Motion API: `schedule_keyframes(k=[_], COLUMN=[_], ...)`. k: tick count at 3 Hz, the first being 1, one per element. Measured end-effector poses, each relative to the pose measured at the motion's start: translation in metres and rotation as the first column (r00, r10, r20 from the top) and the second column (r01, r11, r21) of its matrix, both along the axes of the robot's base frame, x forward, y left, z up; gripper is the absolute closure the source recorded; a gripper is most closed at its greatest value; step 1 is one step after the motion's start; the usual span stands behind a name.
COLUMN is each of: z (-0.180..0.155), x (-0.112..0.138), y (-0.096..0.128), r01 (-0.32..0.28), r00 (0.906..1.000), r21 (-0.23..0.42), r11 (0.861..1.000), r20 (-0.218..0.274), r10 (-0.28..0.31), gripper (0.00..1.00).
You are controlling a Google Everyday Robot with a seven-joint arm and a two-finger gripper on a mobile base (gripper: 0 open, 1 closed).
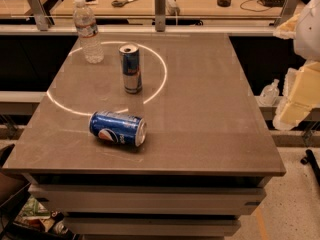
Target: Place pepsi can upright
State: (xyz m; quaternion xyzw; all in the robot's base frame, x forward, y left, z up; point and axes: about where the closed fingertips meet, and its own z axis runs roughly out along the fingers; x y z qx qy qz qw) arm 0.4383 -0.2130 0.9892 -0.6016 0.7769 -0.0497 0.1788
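The pepsi can is seen lying on its side on the front-left part of the bench, with its silver end turned toward the right and its round logo facing the front. A strip of bare surface is left between the can and the front edge, and a wider one between it and the left edge.

Behind it, and apart from it, 1 slim energy drink can is stood upright near the middle of the rear half. 1 water bottle is stood upright at the rear-left corner, close to the rear edge. A bright ring of reflected light is cast around the slim can.

The whole right half of the bench is left open, from the front edge to the rear edge. Behind the rear edge a rail and a further desk are seen, with scissors laid on it.

The arm is seen only in part, as pale white and cream shapes at the right border of the view. The hand is held beyond the bench's right edge, well apart from the pepsi can. It is fully open, and nothing is held in it.
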Motion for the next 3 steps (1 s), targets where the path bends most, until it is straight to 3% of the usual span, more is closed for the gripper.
schedule_keyframes(k=[1,2,3], z=[0.0,-0.002,-0.022], x=[0.0,0.008,0.024], y=[0.0,0.016,0.059], r01=[0.0,-0.023,-0.044], r00=[1.0,0.9997,0.9962], r21=[0.0,0.079,0.168], r11=[1.0,0.997,0.985], r20=[0.0,-0.007,-0.067], r10=[0.0,0.024,0.056], gripper=[0.0,0.0,0.0])
